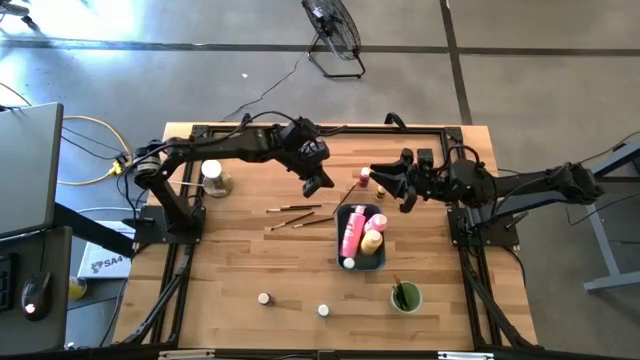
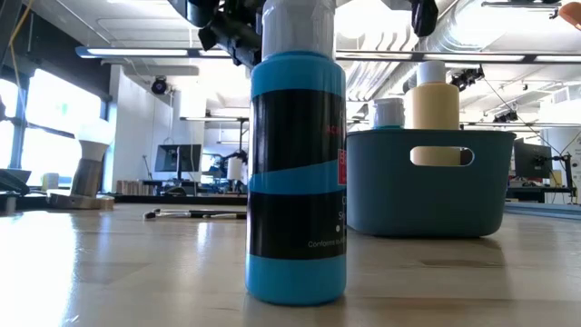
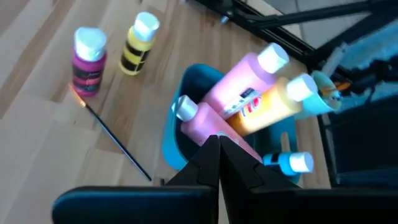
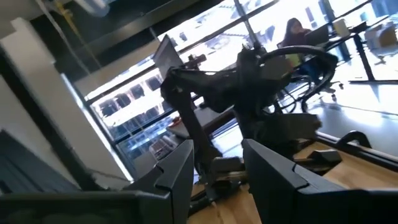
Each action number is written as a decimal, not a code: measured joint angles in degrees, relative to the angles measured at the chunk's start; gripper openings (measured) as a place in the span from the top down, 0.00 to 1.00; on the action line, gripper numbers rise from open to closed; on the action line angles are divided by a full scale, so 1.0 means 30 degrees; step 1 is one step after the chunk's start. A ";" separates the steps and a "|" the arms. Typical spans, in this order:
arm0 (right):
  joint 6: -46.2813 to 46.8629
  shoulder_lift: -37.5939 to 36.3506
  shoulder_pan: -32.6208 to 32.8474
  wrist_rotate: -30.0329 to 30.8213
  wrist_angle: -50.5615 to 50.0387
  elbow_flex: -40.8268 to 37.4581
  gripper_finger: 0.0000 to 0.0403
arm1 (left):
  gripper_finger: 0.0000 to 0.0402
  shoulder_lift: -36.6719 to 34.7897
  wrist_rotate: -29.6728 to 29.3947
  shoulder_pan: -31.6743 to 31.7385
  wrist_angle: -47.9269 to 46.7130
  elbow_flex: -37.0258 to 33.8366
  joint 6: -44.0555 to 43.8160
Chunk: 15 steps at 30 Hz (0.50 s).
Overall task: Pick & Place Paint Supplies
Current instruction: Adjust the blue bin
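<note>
the left tool [image 1: 314, 186] hangs pinched shut and empty high over the table near the tray [image 1: 383, 262] with the pink bottles [image 3: 239, 99]. the right tool [image 1: 384, 181], part open and empty, faces it nearby. reaching for the brushes [image 1: 295, 210] beside the left tool, the arms could clash.

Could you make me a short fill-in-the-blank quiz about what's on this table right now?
1. The pink bottle lies inside the blue-grey ____.
2. The green cup holds a ____.
3. The left gripper has its fingers ____.
4. The right gripper hovers with its fingers ____.

Missing words: tray; paintbrush; shut; open
</note>
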 joint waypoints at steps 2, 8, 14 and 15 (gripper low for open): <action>-0.0142 -0.0069 0.0000 -0.0294 -0.0032 0.0000 0.67 | 1.00 0.0094 -0.0429 -0.0173 0.0136 -0.0003 -0.0464; -0.0013 -0.0350 -0.0469 -0.1630 -0.0035 0.0007 0.67 | 1.00 0.0469 -0.0567 -0.0305 0.0578 0.0026 -0.1494; 0.0000 -0.0379 -0.1000 -0.2690 -0.0027 0.0007 0.67 | 1.00 0.1775 0.0379 -0.0425 0.3300 0.0012 -0.6871; -0.0005 -0.0379 -0.1004 -0.2683 -0.0032 0.0007 0.67 | 1.00 0.2003 0.0397 -0.0448 0.3645 0.0012 -0.7655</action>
